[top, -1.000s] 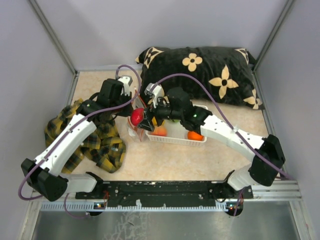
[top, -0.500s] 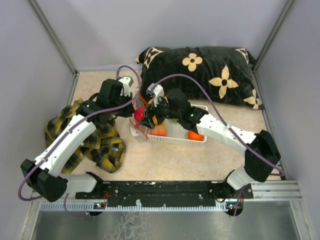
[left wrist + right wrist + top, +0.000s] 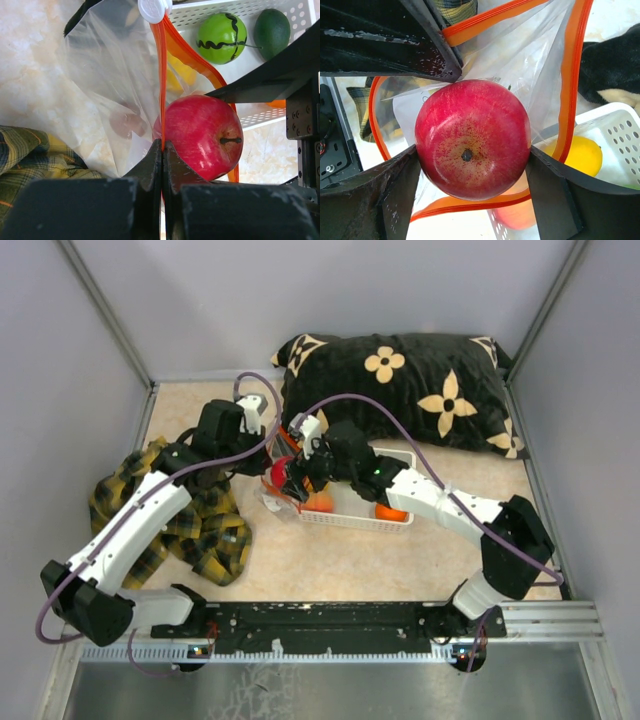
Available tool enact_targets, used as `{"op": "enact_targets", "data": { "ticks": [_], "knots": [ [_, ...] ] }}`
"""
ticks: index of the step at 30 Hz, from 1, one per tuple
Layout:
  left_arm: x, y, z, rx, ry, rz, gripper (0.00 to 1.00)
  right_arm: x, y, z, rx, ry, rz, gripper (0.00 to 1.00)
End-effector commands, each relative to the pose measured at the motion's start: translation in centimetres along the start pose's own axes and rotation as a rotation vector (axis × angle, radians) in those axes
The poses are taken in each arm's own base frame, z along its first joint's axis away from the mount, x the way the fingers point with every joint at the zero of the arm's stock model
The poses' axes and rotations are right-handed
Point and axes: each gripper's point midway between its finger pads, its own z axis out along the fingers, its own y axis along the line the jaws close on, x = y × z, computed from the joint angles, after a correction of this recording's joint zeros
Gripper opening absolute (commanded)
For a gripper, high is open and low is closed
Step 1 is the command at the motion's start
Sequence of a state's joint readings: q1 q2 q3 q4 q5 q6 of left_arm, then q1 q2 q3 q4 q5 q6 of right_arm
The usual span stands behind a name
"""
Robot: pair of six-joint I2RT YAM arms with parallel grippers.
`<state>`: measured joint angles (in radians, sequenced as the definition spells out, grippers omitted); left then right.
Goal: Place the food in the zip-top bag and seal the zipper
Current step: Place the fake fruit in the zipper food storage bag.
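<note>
Right gripper (image 3: 472, 162) is clamped on the red apple (image 3: 472, 139), one finger on each flank, with the blossom end facing the wrist camera. Left gripper (image 3: 163, 150) has its jaws pressed together on the zipper strip (image 3: 161, 75) of the zip-top bag (image 3: 100, 75), pinching one lip and holding it taut. Governing relation: in the right wrist view the orange strip rings the apple on the left, beneath and on the right, so the bag mouth lies straight ahead of the held fruit along the gripper's own axis. How far the apple sits past the lip cannot be told. In the left wrist view the apple touches the pinched lip just beside the left fingertips, on the open side. The bag lies at the left end of the white lattice basket (image 3: 350, 520), between the two arms and near the plaid cloth (image 3: 200, 530). The green striped fruit (image 3: 221, 31), dark green fruit (image 3: 272, 27) and yellow fruit (image 3: 580, 156) are in the basket, not bagged. Judgement: insertion of the apple is the step in hand. The right arm needs to advance along its axis, then release. The risk is the apple fouling the left fingers or dragging the lip free. Zipper not yet sealed.
</note>
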<state>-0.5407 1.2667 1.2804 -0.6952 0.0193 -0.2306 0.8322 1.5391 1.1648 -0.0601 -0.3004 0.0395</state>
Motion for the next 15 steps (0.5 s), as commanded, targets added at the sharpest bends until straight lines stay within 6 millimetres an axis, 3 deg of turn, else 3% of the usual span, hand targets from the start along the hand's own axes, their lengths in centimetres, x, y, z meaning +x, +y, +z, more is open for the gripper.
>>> {"op": "enact_targets", "data": {
  "ticks": [1,15],
  "knots": [
    [-0.4,-0.9,-0.7,0.055,-0.039,-0.008,0.00,-3.5,0.0,0.0,0.025,-0.092,-0.052,0.78],
    [0.3,-0.3,-0.7,0.048,-0.066,-0.036,0.00,-5.2,0.9,-0.6,-0.002,-0.132,-0.032,0.82]
  ]
}}
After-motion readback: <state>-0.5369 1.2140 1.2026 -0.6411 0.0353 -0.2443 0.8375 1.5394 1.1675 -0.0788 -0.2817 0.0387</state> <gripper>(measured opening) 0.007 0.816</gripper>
